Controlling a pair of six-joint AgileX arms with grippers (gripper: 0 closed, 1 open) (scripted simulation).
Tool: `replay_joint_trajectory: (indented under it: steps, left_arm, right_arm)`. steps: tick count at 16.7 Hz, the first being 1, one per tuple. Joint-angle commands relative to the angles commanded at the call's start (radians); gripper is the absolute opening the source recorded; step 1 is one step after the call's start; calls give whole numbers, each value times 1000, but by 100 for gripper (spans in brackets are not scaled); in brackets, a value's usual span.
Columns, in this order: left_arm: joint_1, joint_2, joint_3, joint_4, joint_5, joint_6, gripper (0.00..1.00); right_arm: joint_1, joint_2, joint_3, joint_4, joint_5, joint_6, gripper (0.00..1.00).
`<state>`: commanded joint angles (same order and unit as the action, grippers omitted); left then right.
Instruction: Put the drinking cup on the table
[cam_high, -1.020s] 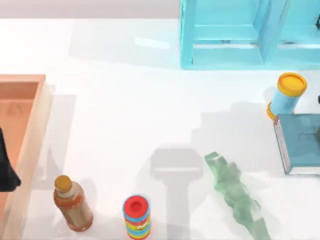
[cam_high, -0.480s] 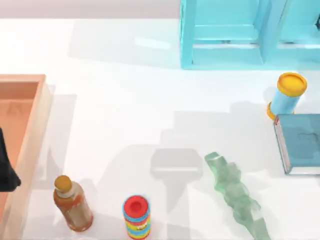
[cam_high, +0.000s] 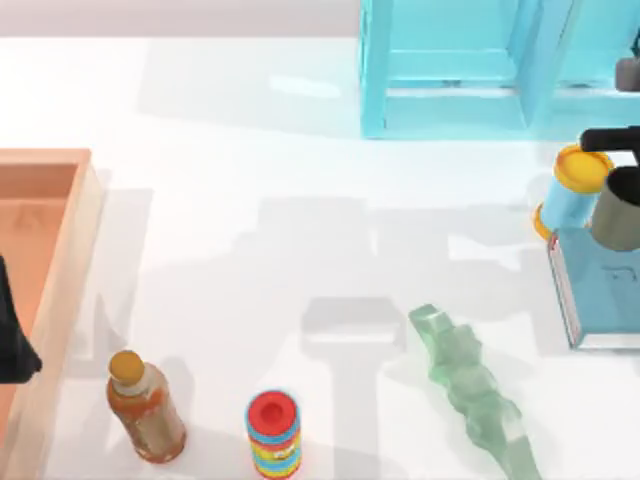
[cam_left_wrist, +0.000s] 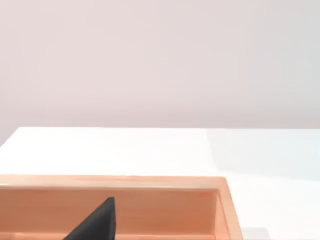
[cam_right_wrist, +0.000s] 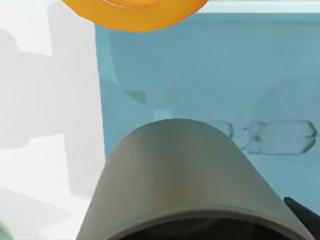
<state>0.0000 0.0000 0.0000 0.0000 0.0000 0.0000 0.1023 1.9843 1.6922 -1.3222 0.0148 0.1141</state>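
Your right claw (cam_high: 628, 170) is cut off by the right edge of the top view: you see the end of its black crossbar by the yellow lid and the dark body behind it, no more. It carries the drinking cup (cam_high: 616, 222), a plain olive-grey cylinder, also clipped by that edge. The cup hangs over the teal book (cam_high: 598, 285), just beside the light-blue can (cam_high: 572, 197) with the yellow lid, and you cannot tell from above how far it is lifted off the book. In the right wrist view the cup's wall (cam_right_wrist: 185, 175) bulks large in the foreground, its mouth cut off; the book's cover (cam_right_wrist: 200, 75) lies behind it, and the edge of the can's lid (cam_right_wrist: 135, 12) shows at the border. A sliver of black finger (cam_right_wrist: 305, 212) shows against the cup's side, so the claw is closed on the cup.

Your left claw (cam_high: 12, 340) is parked over the orange-brown wooden tray (cam_high: 70, 260) at the table's (cam_high: 250, 200) left edge; only a dark wedge of it shows, and whether its fingers are apart cannot be told. The left wrist view gives one black tip (cam_left_wrist: 97, 222) above the tray's wall (cam_left_wrist: 165, 207).

No writing can be read on the book, the can, the rainbow-striped can (cam_high: 273, 433) or the brown bottle (cam_high: 147, 407).
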Motion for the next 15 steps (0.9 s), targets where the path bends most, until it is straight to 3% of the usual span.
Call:
replay_joint_trajectory:
  steps: [8, 15]
  left_arm:
    - [0, 0, 0, 0, 0, 0, 100]
    - [0, 0, 0, 0, 0, 0, 100]
  right_arm:
    - [434, 196, 386, -117, 43, 444, 0]
    - [488, 235, 440, -141, 50, 500, 0]
